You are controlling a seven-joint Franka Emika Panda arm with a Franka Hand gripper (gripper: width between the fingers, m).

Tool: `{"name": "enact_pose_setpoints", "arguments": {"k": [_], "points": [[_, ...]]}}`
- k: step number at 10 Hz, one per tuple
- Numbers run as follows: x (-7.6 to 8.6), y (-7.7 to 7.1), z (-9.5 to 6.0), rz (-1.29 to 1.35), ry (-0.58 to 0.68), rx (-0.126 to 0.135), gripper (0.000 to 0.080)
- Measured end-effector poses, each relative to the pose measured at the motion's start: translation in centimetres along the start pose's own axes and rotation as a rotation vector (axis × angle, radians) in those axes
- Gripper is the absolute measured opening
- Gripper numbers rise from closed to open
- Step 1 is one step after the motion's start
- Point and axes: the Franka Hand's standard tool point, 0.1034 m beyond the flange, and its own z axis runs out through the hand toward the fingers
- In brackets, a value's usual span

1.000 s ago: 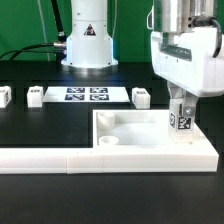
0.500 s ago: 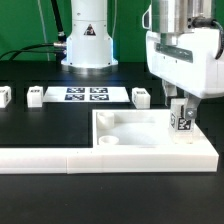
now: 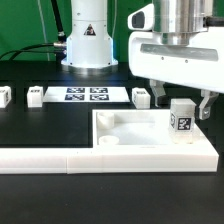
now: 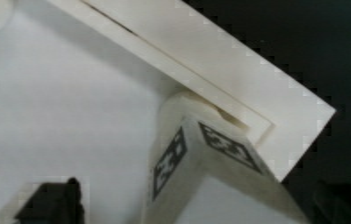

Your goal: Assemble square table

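The white square tabletop [image 3: 130,132] lies tray-side up against the barrier, with a round hole [image 3: 108,143] at its near corner. One tagged white leg [image 3: 181,120] stands upright in the tabletop's corner at the exterior view's right. My gripper [image 3: 182,101] hangs just above it, open, fingers [image 3: 157,97] on either side of the leg's top and not touching it. In the wrist view the leg [image 4: 207,165] stands in the tabletop's corner [image 4: 83,100], between my spread fingertips [image 4: 51,203].
Three loose tagged legs [image 3: 5,96] [image 3: 36,96] [image 3: 141,96] lie on the black table behind the tabletop. The marker board [image 3: 85,95] lies between them. The long white L-shaped barrier [image 3: 50,158] runs along the front. The robot base [image 3: 88,40] stands at the back.
My gripper has opened and let go of the leg. The leg stays upright in the tabletop's corner.
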Motion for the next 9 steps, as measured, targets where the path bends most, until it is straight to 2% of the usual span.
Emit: {"name": "enact_pose_setpoints", "arguments": {"k": [3, 9], "points": [[0.21, -0.16, -0.28, -0.331, -0.003, -0.006, 0.0649], [0.25, -0.18, -0.29, -0.682, -0.002, -0.006, 0.0649]]}}
